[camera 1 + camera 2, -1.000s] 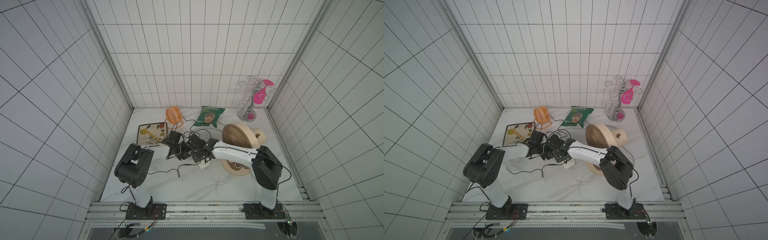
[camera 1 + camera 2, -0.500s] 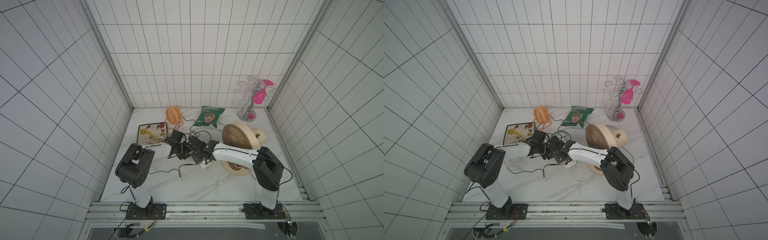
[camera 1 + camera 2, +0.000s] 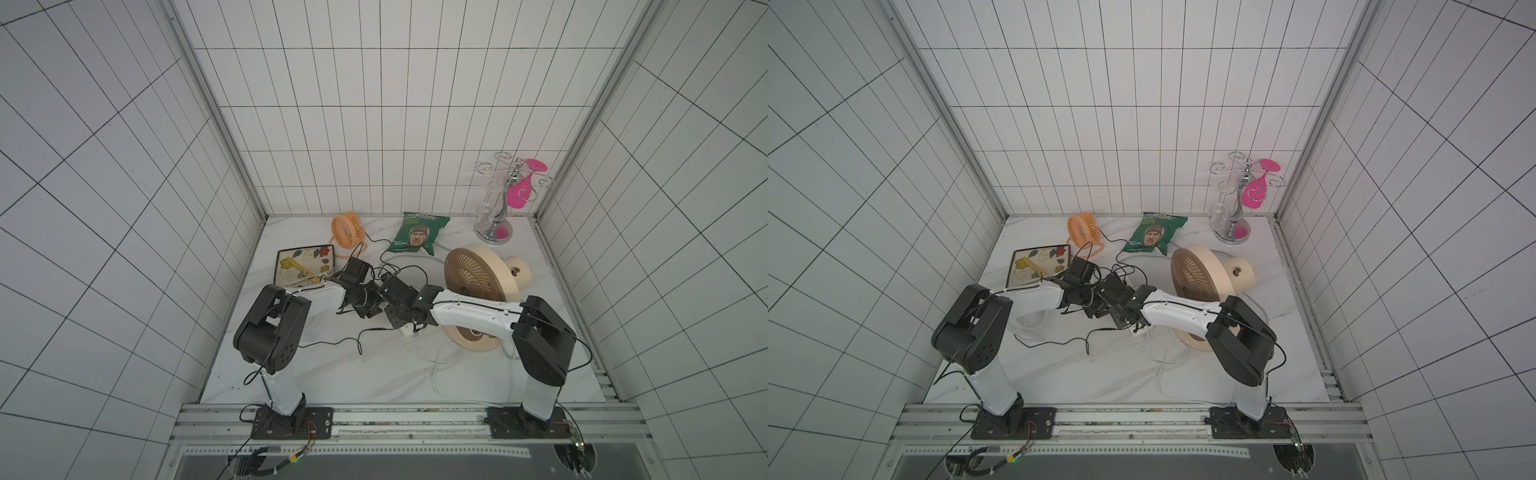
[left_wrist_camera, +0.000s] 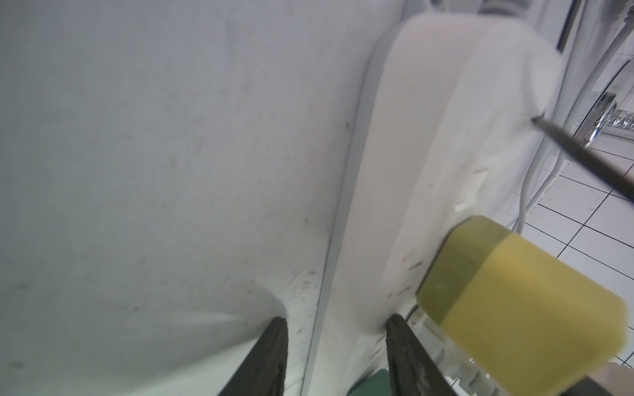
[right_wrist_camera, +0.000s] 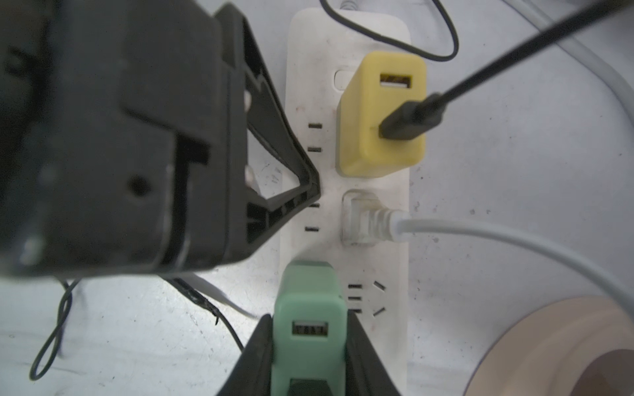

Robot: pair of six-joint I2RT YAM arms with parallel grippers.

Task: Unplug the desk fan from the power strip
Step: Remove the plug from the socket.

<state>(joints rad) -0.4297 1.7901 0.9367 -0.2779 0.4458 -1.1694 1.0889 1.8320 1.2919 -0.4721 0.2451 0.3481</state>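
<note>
Right hand [image 5: 308, 324] was clamped on the green adapter [image 5: 308, 291], seated in the power strip [image 5: 374, 267] directly beneath it, apparently ready to pull. Left hand [image 4: 336, 322] straddled the strip's edge with open fingers, likely to brace it against lifting.

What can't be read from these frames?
Both top views: power strip mostly hidden under both arms; one end shows.
Right wrist: green adapter prongs hidden by its own body; seated or not, unclear.
Left wrist: strip face blurred.
Which plug feeds the beige fan: cords tangle under arms.
</note>
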